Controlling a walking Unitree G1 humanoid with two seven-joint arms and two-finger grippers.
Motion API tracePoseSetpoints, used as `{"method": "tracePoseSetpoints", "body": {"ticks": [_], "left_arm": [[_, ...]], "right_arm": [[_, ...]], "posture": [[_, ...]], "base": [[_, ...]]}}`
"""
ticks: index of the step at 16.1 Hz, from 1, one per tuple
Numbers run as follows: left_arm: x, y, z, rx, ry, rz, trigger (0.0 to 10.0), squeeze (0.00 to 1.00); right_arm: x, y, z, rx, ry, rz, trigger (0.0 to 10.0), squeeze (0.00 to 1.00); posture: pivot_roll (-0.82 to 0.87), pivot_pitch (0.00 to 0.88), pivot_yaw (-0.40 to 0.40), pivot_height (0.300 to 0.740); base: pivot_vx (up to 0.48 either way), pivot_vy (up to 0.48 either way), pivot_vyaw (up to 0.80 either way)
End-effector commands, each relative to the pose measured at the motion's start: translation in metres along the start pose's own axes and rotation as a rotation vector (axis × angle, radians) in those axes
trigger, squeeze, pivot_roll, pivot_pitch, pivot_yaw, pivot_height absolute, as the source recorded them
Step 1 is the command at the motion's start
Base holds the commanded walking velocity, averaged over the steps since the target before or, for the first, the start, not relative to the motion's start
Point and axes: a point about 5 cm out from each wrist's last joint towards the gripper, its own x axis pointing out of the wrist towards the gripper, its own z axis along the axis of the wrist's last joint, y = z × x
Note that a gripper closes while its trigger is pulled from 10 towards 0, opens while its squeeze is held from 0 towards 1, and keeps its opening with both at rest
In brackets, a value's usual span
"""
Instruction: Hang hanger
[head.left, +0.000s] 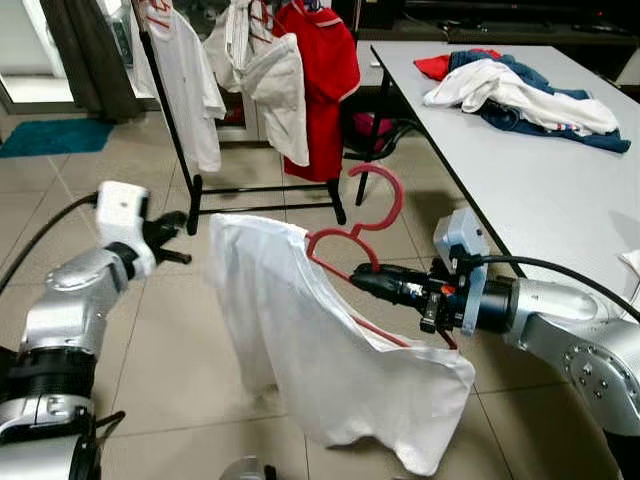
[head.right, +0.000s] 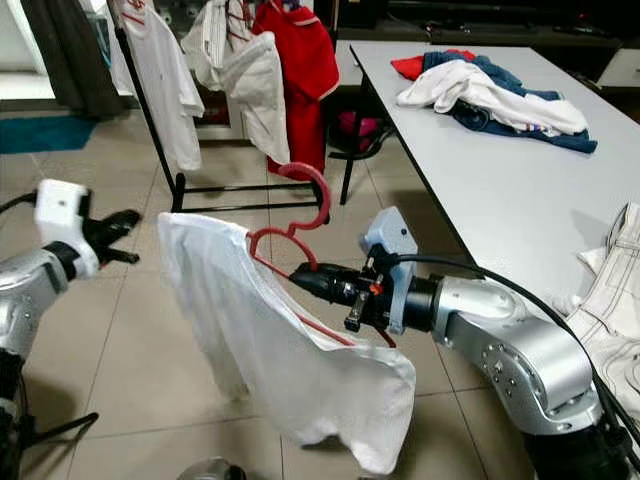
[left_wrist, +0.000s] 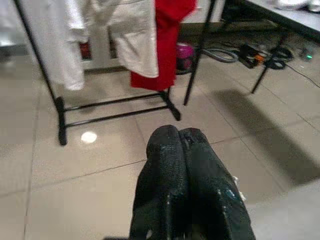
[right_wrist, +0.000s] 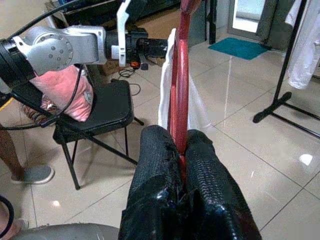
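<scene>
- Right gripper (head.left: 366, 279) is held level mid-air, fingers clamped on the red plastic hanger (head.left: 362, 222) draped with a white cloth shirt (head.left: 320, 360).
- Left gripper (head.left: 183, 237) is raised beside the shirt, fingers closed, empty.
- A black folding chair (right_wrist: 107, 112) is caught by the right wrist view.

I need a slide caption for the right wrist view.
Right gripper clamps the red hanger carrying a white shirt.

Bright even light, sharp, floor glare
</scene>
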Motion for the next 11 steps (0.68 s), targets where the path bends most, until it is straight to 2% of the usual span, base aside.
{"method": "tracePoseSetpoints", "body": {"ticks": [1,3,4,5,6,7,8,11], "left_arm": [[0.002,0.003,0.002,-0.027,-0.010,0.034,0.0,0.00],[0.002,-0.004,0.005,-0.024,-0.042,-0.029,0.0,0.00],[0.002,-0.016,0.008,-0.012,-0.075,-0.130,0.0,0.00],[0.000,-0.022,0.010,0.008,-0.088,-0.177,1.7,0.00],[-0.002,-0.020,0.011,0.059,-0.108,-0.166,10.0,0.00],[-0.006,-0.018,0.013,0.050,-0.139,-0.196,10.0,1.00],[-0.011,-0.017,0.013,0.065,-0.137,-0.240,10.0,1.00],[-0.029,-0.008,0.007,0.196,-0.057,-0.365,10.0,1.00]], "right_arm": [[-0.005,-0.003,0.004,-0.003,-0.029,-0.027,10.0,0.00],[-0.005,-0.004,0.004,-0.001,-0.031,-0.031,10.0,0.00],[-0.005,-0.004,0.004,0.000,-0.033,-0.032,10.0,0.00],[-0.005,-0.004,0.004,0.000,-0.032,-0.034,10.0,0.00],[-0.005,-0.004,0.004,0.002,-0.033,-0.035,10.0,0.00],[-0.005,-0.004,0.003,0.004,-0.032,-0.036,10.0,0.00],[-0.006,-0.004,0.003,0.006,-0.030,-0.037,10.0,0.00],[-0.006,-0.004,0.001,0.011,-0.027,-0.036,10.0,0.00]], "posture": [[-0.04,0.000,-0.014,0.740],[-0.04,0.000,-0.012,0.740],[-0.04,0.000,-0.012,0.740],[-0.04,0.000,-0.012,0.740],[-0.04,0.000,-0.011,0.740],[-0.04,0.000,-0.012,0.740],[-0.04,0.000,-0.012,0.740],[-0.04,0.002,-0.013,0.740]], "base": [[0.000,0.000,0.00],[0.000,0.000,0.00],[0.000,0.000,0.00],[0.000,0.000,0.00],[0.000,0.000,0.00],[0.000,0.000,0.00],[0.000,0.000,0.00],[0.000,0.000,0.00]]}}
